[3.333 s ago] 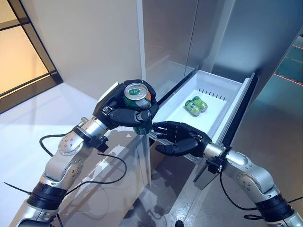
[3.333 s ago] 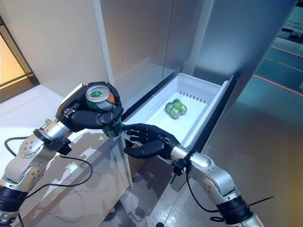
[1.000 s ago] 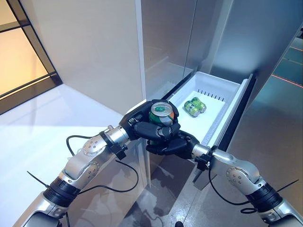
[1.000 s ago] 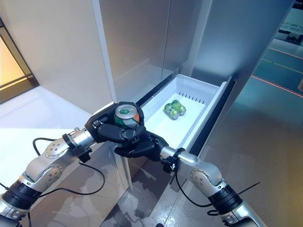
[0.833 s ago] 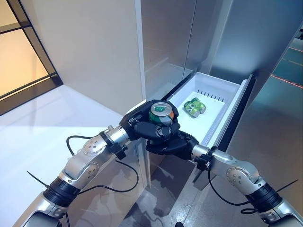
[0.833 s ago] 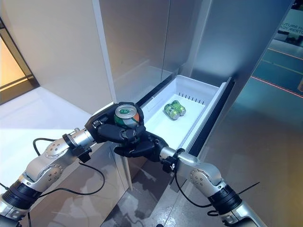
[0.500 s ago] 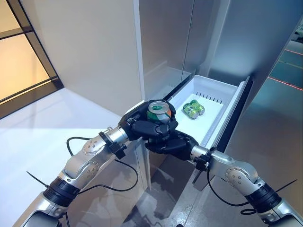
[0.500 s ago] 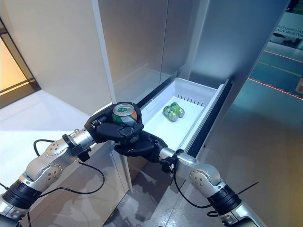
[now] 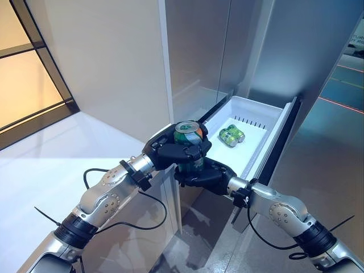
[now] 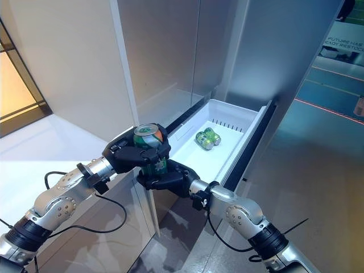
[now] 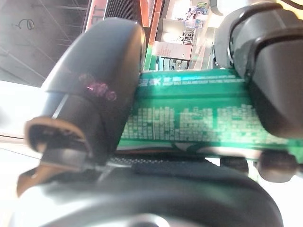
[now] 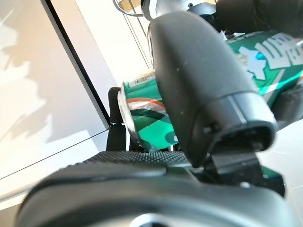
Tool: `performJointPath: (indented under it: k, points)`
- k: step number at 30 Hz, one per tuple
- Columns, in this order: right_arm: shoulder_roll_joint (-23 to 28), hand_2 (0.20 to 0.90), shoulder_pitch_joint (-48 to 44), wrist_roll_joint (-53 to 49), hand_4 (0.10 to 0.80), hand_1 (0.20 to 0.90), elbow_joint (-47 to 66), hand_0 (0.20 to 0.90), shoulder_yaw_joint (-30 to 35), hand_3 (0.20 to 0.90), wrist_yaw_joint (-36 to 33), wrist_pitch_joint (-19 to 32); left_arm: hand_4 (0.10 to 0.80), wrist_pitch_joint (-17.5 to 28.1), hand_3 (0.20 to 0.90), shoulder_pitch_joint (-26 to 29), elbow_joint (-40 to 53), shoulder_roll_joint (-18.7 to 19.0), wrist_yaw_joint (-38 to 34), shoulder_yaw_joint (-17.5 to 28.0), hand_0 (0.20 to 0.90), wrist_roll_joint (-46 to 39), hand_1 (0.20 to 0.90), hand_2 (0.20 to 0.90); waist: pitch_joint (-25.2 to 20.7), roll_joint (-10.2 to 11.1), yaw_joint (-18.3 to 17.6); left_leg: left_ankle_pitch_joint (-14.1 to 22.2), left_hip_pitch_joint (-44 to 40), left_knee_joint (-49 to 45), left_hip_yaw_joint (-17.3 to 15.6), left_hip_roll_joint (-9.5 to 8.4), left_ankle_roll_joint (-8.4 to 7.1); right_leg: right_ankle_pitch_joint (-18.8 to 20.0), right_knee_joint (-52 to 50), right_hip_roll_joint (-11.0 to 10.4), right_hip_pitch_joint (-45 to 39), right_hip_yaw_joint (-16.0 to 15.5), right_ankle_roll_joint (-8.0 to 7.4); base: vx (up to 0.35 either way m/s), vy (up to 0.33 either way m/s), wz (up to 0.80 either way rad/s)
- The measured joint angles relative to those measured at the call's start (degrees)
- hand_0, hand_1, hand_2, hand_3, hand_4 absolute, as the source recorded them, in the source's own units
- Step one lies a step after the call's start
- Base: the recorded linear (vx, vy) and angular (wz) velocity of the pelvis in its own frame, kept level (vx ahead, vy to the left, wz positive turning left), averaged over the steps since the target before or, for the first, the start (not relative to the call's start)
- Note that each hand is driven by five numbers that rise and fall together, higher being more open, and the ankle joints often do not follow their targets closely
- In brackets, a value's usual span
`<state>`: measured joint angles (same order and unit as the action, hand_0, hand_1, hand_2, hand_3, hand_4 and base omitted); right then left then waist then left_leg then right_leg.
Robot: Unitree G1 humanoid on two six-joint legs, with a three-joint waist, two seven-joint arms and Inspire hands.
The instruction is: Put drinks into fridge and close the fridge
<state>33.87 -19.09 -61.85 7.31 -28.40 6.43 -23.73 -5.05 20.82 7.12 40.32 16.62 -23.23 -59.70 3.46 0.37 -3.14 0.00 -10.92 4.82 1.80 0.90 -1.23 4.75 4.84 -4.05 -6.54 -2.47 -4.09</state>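
Green-and-orange can (image 9: 189, 142) with silver top — upright, long axis vertical | left hand (image 9: 170, 152) curled round it, right hand (image 9: 203, 174) cupping its lower part | above the white fridge drawer's (image 9: 257, 149) near end — two green cans (image 9: 231, 135) lie inside

Both arms: silver-grey metal shells, rounded joint housings, ribbed black cuffs near the upper ends; left hand (image 9: 170, 152) dark, matte black, broad segmented fingers (image 9: 185, 151); right hand (image 9: 205, 175) same dark finish, black collar where it meets the silver forearm; left wrist view: thumb (image 11: 94, 94) glossy black, smooth rounded casing, faint purple mark on it; right wrist view: thumb (image 12: 203, 85) dark grey, finely speckled, rounded tip.
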Motion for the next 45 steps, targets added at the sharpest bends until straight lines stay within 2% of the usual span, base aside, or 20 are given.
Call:
performJointPath:
  k: [2, 4, 5, 18, 24, 31, 36, 40, 45]
  points:
    - [0.07, 0.300, 0.00, 0.02, 0.100, 0.300, 0.04, 0.300, 0.00, 0.200, -0.01, 0.00, 0.100, 0.00, 0.200, 0.00, 0.00, -0.01, 0.00, -0.01, 0.300, 0.04, 0.300, 0.300, 0.00, 0.00, 0.00, 0.00, 0.00, 0.00, 0.00, 0.01, 0.00, 0.00, 0.00, 0.01, 0.00, 0.00, 0.00, 0.000, 0.000, 0.00]
    - [0.22, 0.300, -0.01, 0.05, 0.100, 0.300, 0.08, 0.300, 0.00, 0.200, -0.03, -0.01, 0.600, 0.00, 0.700, 0.00, 0.00, -0.06, 0.00, -0.02, 0.728, 0.08, 0.728, 0.728, -0.01, 0.01, 0.03, 0.00, 0.00, 0.01, 0.00, 0.02, 0.00, 0.00, 0.00, 0.01, -0.01, 0.00, 0.00, 0.000, 0.000, 0.00]
    - [0.41, 0.300, -0.03, 0.05, 0.100, 0.300, 0.14, 0.300, 0.00, 0.200, -0.03, -0.02, 0.800, 0.00, 0.900, 0.00, 0.00, -0.10, 0.00, -0.08, 0.900, 0.09, 0.900, 0.900, -0.01, 0.01, 0.03, 0.00, 0.00, 0.01, 0.00, 0.01, 0.00, 0.00, 0.00, 0.01, -0.01, 0.00, 0.00, 0.000, 0.000, 0.00]
    - [2.07, 0.300, -1.43, -1.42, 0.100, 0.300, 1.06, 0.300, 0.06, 0.200, -0.20, -0.08, 0.800, 2.97, 0.900, 0.03, 0.02, -1.55, -0.79, 0.18, 0.900, 1.48, 0.900, 0.900, 0.00, 0.02, 0.08, 0.01, 0.04, 0.13, 0.02, 0.04, 0.00, -0.01, 0.01, 0.02, 0.00, -0.04, 0.00, 0.000, 0.000, 0.00]
    - [2.20, 0.300, -2.95, -1.54, 0.100, 0.300, 1.06, 0.300, 0.30, 0.200, -1.20, -0.06, 0.800, 5.32, 0.900, 0.03, 0.84, -2.09, -4.15, 0.18, 0.900, 1.92, 0.900, 0.900, 0.04, 0.07, 0.17, 0.01, 0.09, 0.18, 0.12, 0.05, 0.00, -0.04, 0.01, 0.04, 0.00, -0.10, -0.02, -0.012, -0.004, 0.00]
    - [1.83, 0.300, -4.31, -1.35, 0.100, 0.300, 1.05, 0.300, 1.49, 0.200, -1.95, -0.04, 0.800, 8.77, 0.900, 0.03, 2.11, -4.73, -9.43, 0.39, 0.900, 1.92, 0.900, 0.900, 0.56, 0.71, 0.50, 0.02, 0.22, 0.10, 0.17, 0.07, 0.01, -0.07, 0.01, 0.04, 0.13, -0.14, -0.03, -0.006, -0.001, 0.00]
    - [1.60, 0.300, -5.43, -0.96, 0.100, 0.300, 0.82, 0.300, 1.63, 0.200, -3.30, -0.11, 0.800, 14.15, 0.900, 0.44, 6.51, -7.82, -14.18, 4.92, 0.900, 1.94, 0.900, 0.900, 0.96, 1.24, 0.58, 0.02, 0.38, 0.02, 0.34, 0.06, 0.01, -0.11, 0.01, 0.05, 0.22, -0.26, -0.03, 0.000, 0.000, 0.00]
    - [1.50, 0.300, -5.43, -0.03, 0.100, 0.300, -0.37, 0.300, 1.63, 0.200, -4.58, -0.22, 0.800, 17.92, 0.900, 4.21, 8.17, -8.49, -16.29, 9.17, 0.900, 1.93, 0.900, 0.900, 1.03, 1.28, 1.26, 0.02, 0.39, 0.04, 0.40, 0.06, 0.01, -0.11, 0.01, 0.06, 0.20, -0.32, -0.04, 0.000, 0.000, 0.00]
    - [-0.52, 0.300, -5.44, 2.42, 0.100, 0.300, -1.79, 0.300, 2.35, 0.200, -5.02, -0.25, 0.800, 18.97, 0.900, 6.71, 9.01, -8.48, -17.47, 11.41, 0.900, 1.98, 0.900, 0.900, 1.09, 1.32, 1.47, 0.02, 0.39, 0.05, 0.54, 0.01, 0.01, -0.14, 0.01, 0.01, 0.12, -0.43, -0.06, 0.000, 0.000, 0.00]
